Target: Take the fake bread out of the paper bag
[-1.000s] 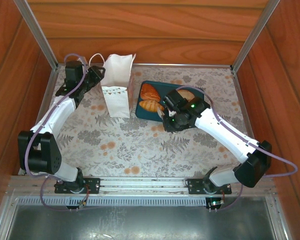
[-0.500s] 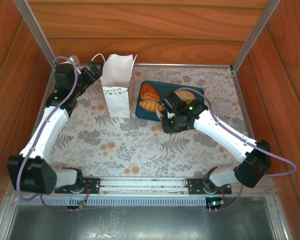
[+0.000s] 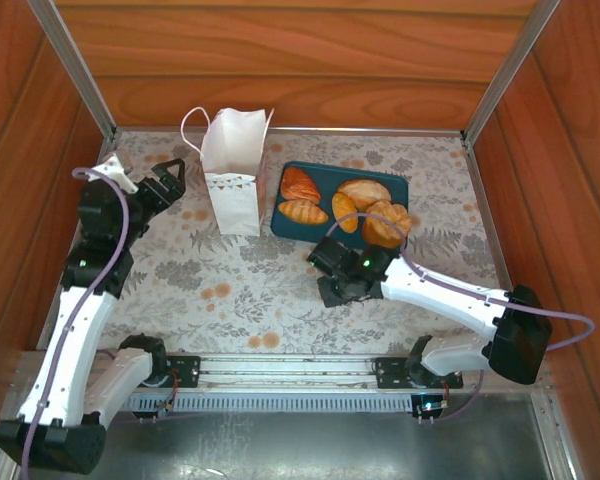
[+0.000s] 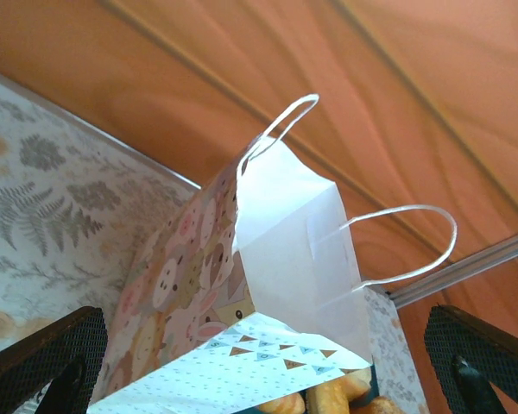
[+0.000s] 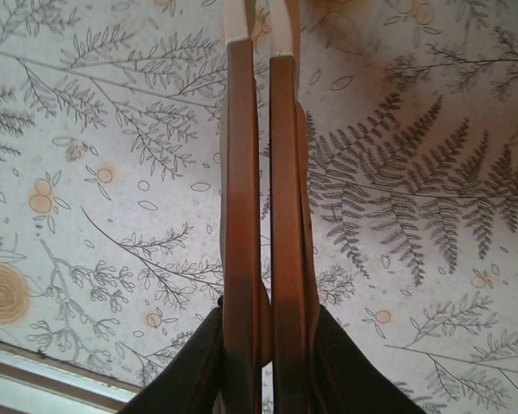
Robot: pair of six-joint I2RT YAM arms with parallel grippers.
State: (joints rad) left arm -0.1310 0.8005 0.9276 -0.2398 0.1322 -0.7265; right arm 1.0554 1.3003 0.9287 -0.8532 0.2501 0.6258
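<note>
Both arms have drawn back since the earlier frame. The left hand (image 3: pixel 172 178) has left the top of the paper bag (image 3: pixel 232 170) and now sits out to the bag's left. The right hand (image 3: pixel 318 256) has come off the tray (image 3: pixel 320 172) and is over bare surface (image 3: pixel 250 300).

Left hand: fingers spread wide apart, nothing between them. It points toward the bag from the side, clear of it, with the left wall (image 3: pixel 40 180) close behind the arm.

Right hand: fingers drawn almost together, gripping a pair of brown tongs. It lies just off the middle of the tray's near edge, above the patterned surface.

Paper bag: upright at the back of the surface, both loop handles (image 4: pixel 397 241) standing free at the top, bunting strip facing forward. Its right side is just beside the tray's left edge.

Bread (image 3: pixel 364 192): five pieces lie on the tray, two ridged ones at the left end and three at the right, the nearest reaching the tray's near right rim.

Open room: a broad bare stretch of surface runs in front of the bag and tray, between the two arms. Wooden walls close the back and both sides, and a metal rail (image 3: pixel 280 370) runs along the near edge.
</note>
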